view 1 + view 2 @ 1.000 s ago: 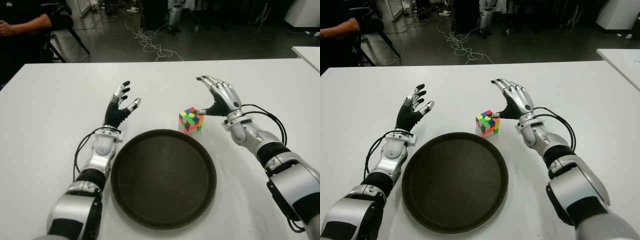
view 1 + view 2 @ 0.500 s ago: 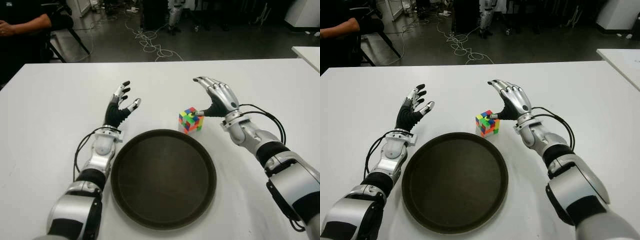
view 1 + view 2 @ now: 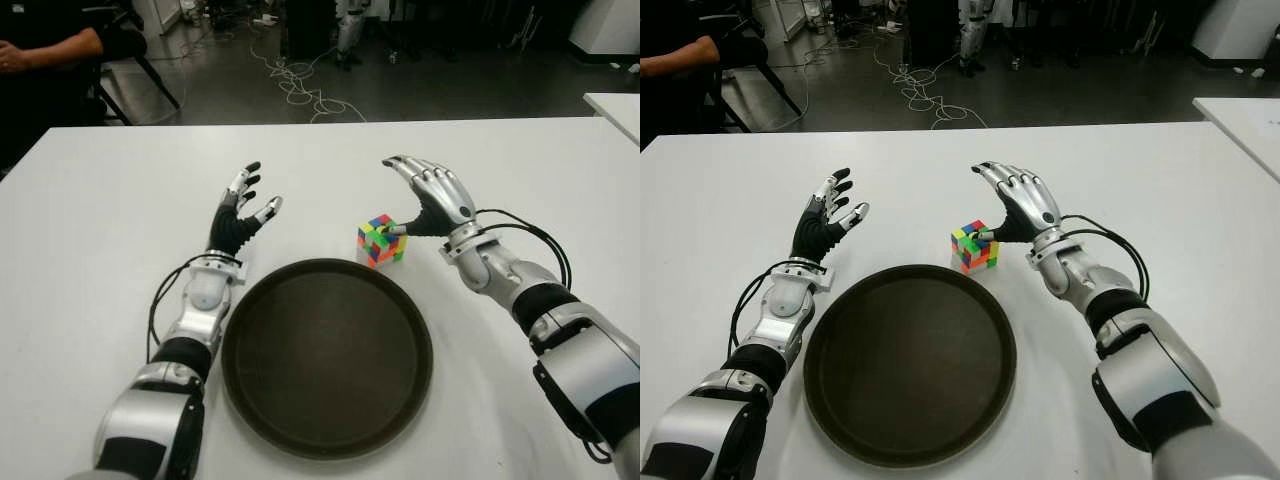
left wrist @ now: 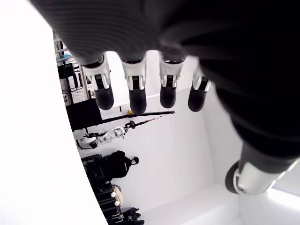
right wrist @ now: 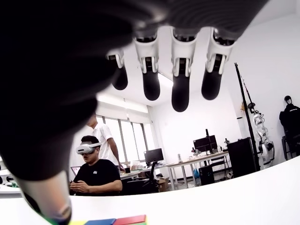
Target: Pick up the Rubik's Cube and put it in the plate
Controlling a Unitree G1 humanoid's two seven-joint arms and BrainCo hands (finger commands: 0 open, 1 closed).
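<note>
Touching the Rubik's Cube [image 3: 382,240] with its thumb, the right hand [image 3: 432,198] stays spread, beyond the plate [image 3: 327,440]

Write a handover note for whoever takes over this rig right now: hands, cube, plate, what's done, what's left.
Right hand: open, fingers spread above and just right of the Rubik's Cube; its thumb tip is at the cube's upper right edge. No grasp yet.
Left hand: open, idle, showing left of the cube, beyond the plate's left rim.
The cube sits on the white table, just beyond the far rim of the plate.
The dark round plate holds nothing.
Done: the right hand has reached the cube.
Left: close the fingers on the cube, lift it, carry it over the plate, release.
</note>
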